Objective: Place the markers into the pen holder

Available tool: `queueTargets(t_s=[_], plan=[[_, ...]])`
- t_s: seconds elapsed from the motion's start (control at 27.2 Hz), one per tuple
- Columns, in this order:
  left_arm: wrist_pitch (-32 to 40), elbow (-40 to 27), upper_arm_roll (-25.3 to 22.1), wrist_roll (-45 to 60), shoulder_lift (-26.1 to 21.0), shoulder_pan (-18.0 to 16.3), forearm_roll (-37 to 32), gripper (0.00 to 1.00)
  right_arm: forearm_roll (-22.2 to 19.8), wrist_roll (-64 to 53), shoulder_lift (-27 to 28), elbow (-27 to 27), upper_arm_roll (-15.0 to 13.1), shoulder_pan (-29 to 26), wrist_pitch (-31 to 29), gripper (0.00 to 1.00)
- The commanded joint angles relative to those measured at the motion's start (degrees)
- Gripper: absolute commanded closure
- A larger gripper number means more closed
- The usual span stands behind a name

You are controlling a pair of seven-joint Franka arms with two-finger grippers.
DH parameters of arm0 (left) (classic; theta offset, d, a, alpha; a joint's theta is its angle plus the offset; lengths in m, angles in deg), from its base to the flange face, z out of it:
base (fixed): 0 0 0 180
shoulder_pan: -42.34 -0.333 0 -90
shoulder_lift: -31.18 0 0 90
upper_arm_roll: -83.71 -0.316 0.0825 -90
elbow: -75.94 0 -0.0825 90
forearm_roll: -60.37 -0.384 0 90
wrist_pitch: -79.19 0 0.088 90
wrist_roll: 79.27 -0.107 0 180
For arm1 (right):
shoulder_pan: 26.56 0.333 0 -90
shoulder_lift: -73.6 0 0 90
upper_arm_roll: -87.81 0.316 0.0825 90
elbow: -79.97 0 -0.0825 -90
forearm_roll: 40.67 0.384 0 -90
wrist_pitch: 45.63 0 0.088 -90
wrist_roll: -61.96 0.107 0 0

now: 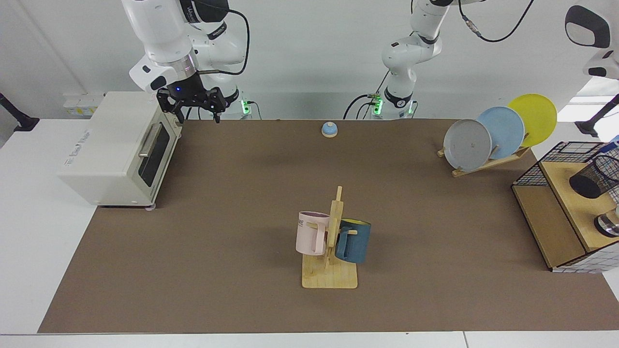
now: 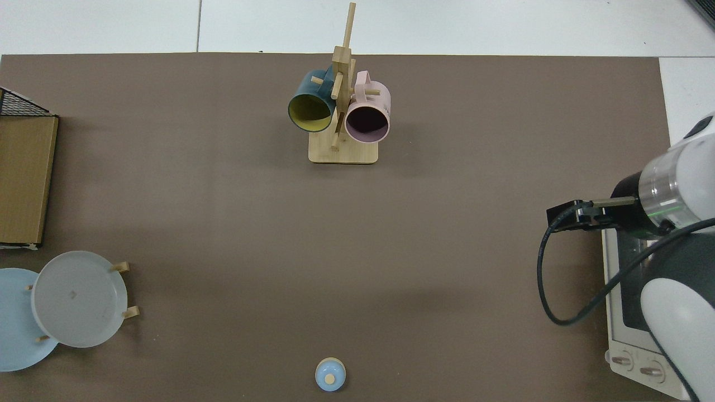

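The right pincer (image 1: 196, 112) hangs above the far left corner of the brown mat, just beside the top of the white toaster oven (image 1: 116, 147); its fingers stand apart and hold nothing. The left arm (image 1: 411, 53) rises from its base at the far edge and leaves the facing view at the top; its pincer is out of view.

The pen holder (image 1: 594, 178) stands tilted on the wooden shelf (image 1: 566, 203) at the right edge, with a black wire basket (image 1: 556, 159) behind it. A small blue tip shows just above its rim; whether this is a marker cannot be told.

A blue bell (image 1: 329, 129) sits at the far centre. A plate rack (image 1: 498, 133) holds grey, blue and yellow plates. A mug tree (image 1: 331, 241) near the centre carries a pink mug (image 1: 312, 233) and a dark blue mug (image 1: 354, 240).
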Motion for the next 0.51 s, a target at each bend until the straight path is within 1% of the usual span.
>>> queueTargets(t_s=[0.0,0.15,0.22,0.29,0.37,0.48], plan=[[0.7,1.4,0.5,-0.8,-0.5,-0.5,-0.9,1.00,0.9,0.5,-0.5,0.2,0.3,-0.8,0.5,0.01],[0.3,1.1,0.4,-1.0,-0.5,-0.7,-0.8,1.00,0.9,0.5,-0.5,0.2,0.3,-0.8,0.5,0.01],[0.6,1.0,-0.1,-1.7,-0.4,0.0,-0.6,1.00,0.9,0.5,-0.5,0.2,0.3,-0.8,0.5,0.01],[-0.1,0.9,-2.9,-3.6,-0.5,1.4,0.0,1.00,0.9,0.5,-0.5,0.2,0.4,-0.8,0.5,0.01],[-0.7,0.9,-6.6,-5.6,-0.6,3.8,1.4,1.00,0.9,0.5,-0.5,0.2,0.3,-0.8,0.5,0.01],[-3.9,0.9,-10.6,-8.7,-1.0,4.9,4.7,1.00,0.9,0.5,-0.5,0.2,0.3,-0.8,0.5,0.01]])
